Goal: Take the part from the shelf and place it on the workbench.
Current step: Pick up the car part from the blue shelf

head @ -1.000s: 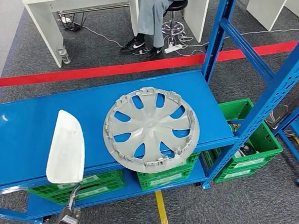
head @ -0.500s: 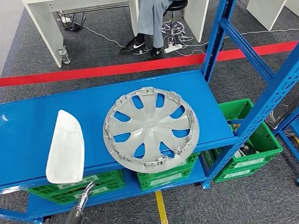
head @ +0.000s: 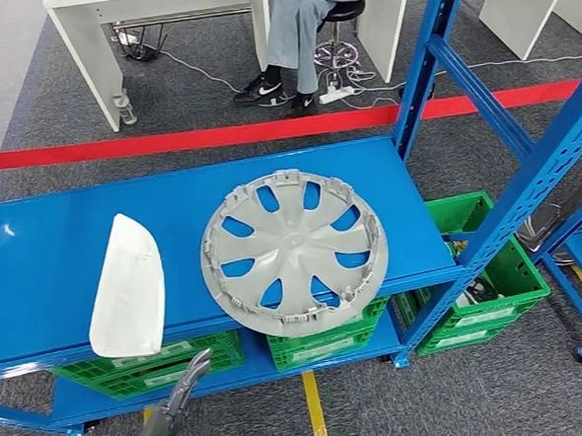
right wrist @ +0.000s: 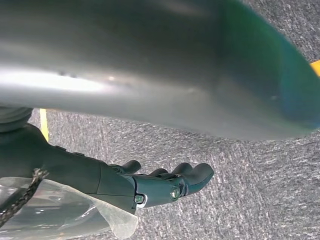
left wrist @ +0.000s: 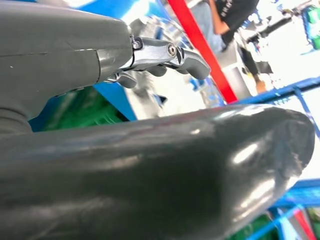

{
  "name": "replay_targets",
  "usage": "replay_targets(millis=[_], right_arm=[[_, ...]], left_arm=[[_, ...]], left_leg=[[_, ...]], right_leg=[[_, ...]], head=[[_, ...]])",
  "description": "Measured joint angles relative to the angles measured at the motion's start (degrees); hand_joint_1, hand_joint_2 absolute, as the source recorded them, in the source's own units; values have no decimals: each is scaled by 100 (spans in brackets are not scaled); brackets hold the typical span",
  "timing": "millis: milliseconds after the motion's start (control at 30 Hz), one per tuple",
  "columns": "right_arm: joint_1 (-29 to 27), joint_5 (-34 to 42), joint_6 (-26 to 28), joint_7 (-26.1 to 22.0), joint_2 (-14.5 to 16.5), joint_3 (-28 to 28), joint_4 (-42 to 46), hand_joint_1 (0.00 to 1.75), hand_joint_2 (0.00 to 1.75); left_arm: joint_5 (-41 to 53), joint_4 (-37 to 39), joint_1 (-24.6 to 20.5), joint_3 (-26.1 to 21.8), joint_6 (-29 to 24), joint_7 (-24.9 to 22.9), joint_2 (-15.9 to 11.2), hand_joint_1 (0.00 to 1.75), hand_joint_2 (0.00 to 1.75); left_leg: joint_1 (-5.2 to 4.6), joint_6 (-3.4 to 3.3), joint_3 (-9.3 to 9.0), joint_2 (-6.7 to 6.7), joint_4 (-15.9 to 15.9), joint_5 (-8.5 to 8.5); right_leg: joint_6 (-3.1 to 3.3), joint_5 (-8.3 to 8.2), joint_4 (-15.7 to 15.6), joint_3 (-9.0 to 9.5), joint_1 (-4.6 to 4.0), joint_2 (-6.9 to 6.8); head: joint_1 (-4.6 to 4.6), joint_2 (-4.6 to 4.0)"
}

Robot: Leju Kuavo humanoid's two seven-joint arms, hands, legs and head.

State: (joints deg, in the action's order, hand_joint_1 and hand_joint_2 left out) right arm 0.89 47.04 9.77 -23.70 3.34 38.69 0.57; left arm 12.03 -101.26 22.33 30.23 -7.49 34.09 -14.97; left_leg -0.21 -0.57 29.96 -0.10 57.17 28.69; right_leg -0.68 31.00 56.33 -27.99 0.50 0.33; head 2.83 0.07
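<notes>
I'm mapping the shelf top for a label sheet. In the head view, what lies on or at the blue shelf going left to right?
White part → grey hubcap → blue upright post at the shelf's right end.

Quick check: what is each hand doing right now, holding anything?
Left hand: open, holds nothing, raised below the shelf front edge.
Right hand: holds nothing, fingers loosely extended over the grey floor; open.
</notes>
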Motion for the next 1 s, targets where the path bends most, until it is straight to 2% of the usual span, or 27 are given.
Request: replay_targets(millis=[167, 333, 433, 567, 700, 833, 1000], right_arm=[[1, 31, -11, 4, 0, 78, -2, 0, 0], [15, 103, -56, 22, 0, 173, -2, 0, 0], [18, 192, -51, 31, 0, 230, -2, 0, 0], [-2, 372, 36, 65, 4, 258, -2, 0, 0], [-34, 521, 77, 92, 14, 286, -2, 0, 0], [-54, 596, 100, 99, 16, 346, -2, 0, 0], [-77, 721, 134, 116, 40, 423, -2, 0, 0]], left_arm=[[-67, -158, -73, 335, -91, 24, -182, 0, 0], [-167, -287, -474, 717, 203, 410, -387, 0, 0], [-344, -520, -633, 794, 203, 551, -414, 0, 0], [-271, -975, -467, 486, -318, 412, -310, 0, 0], [411, -1364, -85, -306, -922, 119, -147, 0, 0], [878, -1634, 229, -1011, -1235, 65, 43, 0, 175], [1656, -1907, 549, -1846, -1805, -130, 436, 0, 175]], left_leg=[[0, 0, 0, 0, 0, 0], [1, 2, -1, -4, 0, -1], [0, 3, -1, -3, 0, -3], [0, 4, 0, -3, 0, -2], [0, 8, 0, -2, 0, 2], [1, 11, 0, -3, 0, 4], [2, 11, 0, -3, 0, 4]], right_leg=[[0, 0, 0, -4, 0, -2], [0, 0, 2, -7, -1, -11], [0, 0, 7, 3, 0, -4], [1, 0, 8, 1, 0, -3], [4, 4, 8, -4, 0, -1], [7, 8, 8, -4, -1, -4], [10, 10, 9, -2, -2, -5]], head=[[0, 0], [-2, 0], [-1, 0], [2, 0], [-1, 0], [0, 0], [1, 0]])
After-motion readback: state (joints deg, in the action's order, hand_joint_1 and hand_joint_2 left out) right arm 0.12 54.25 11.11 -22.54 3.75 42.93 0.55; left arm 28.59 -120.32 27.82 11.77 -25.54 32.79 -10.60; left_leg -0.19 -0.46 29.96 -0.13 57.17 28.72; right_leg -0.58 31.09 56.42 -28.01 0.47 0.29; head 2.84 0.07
